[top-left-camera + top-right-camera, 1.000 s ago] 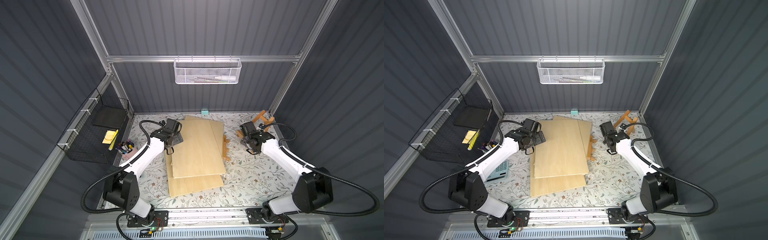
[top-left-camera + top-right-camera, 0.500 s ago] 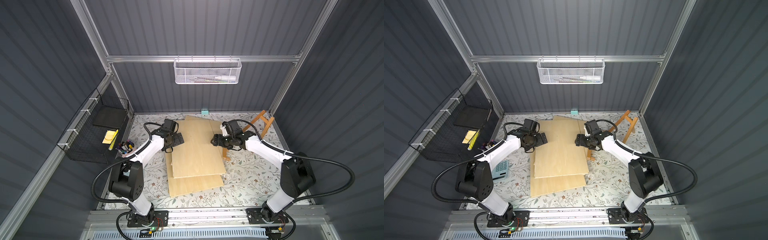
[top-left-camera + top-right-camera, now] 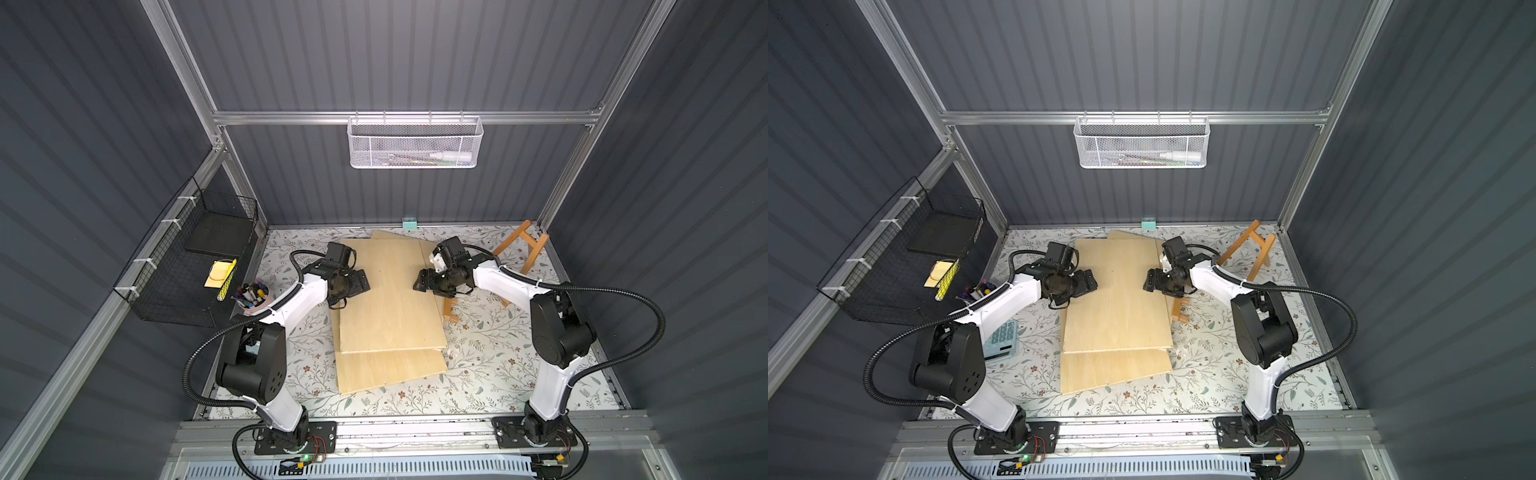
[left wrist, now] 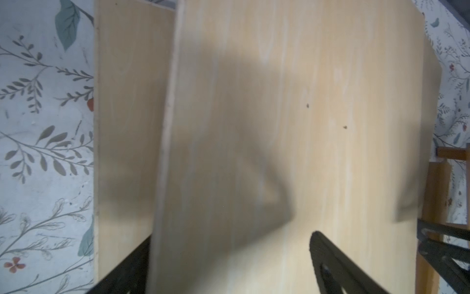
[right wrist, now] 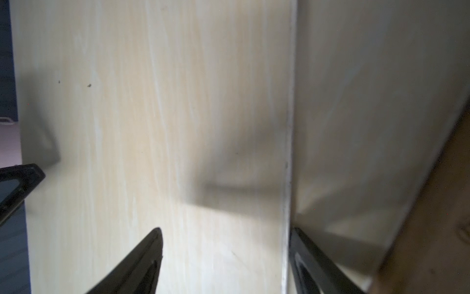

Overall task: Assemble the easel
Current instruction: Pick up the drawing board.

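**Floral tabletop: boards first, easel behind**

Floral-print tabletop (image 3: 490,374) fills the lower frame, with three plywood sheets stacked at centre. One lower board (image 3: 386,370) lies nearest you and the top board (image 3: 390,299) sits skewed over it. Your left gripper (image 3: 359,281) straddles the top board's left edge and your right gripper (image 3: 420,284) its right edge. Both stand wide, clamping nothing. Expect that sheet to be light, smooth and slightly bendy, so pinch both edges evenly. One easel piece (image 3: 451,309) pokes from under the boards' right side. The easel frame (image 3: 519,249) sits farther back, upper right, near the corner. It looks slim, stiff and probably light; take it by a leg or crossbar. No writing is legible.
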Controlling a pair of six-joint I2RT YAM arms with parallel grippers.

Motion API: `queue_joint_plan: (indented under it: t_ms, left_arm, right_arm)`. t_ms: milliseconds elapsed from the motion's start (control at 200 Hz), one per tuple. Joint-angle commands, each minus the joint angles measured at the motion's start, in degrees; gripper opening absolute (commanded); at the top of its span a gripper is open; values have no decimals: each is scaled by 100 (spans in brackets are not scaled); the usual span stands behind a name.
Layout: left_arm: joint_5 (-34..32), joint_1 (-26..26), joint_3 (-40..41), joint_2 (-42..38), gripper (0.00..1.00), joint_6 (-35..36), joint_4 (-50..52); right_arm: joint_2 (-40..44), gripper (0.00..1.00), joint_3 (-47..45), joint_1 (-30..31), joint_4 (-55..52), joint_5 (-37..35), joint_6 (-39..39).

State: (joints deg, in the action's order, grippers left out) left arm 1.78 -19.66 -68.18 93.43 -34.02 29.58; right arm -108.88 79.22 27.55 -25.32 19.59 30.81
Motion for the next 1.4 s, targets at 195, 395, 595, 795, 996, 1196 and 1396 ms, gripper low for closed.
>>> queue_joint_plan:
  t_ms: [195,395,595,795,996,1196,1396]
  left_arm:
    - [812,33,-579,-454,79,464,134]
    - [1977,33,-612,-502,68,198,-407]
    - [2546,7,-337,-810,62,46,-1398]
    - [2976,-159,-378,-890,61,116,-1836]
    - [2161,-696,-1102,-484,47,822,-594]
    - [1755,-784,-1232,-404,16,624,-296]
    - [1163,-810,-1230,-498,0,37,-506]
  right_arm:
    - [-501,78,48,317,-23,834,-105]
    - [-653,78,172,418,-30,828,-234]
    - [-755,78,232,513,-174,849,-277]
    - [-783,78,290,601,-184,835,-364]
    - [-719,78,284,644,-112,822,-405]
    - [-507,79,213,654,106,846,-400]
    - [50,79,245,652,30,790,-659]
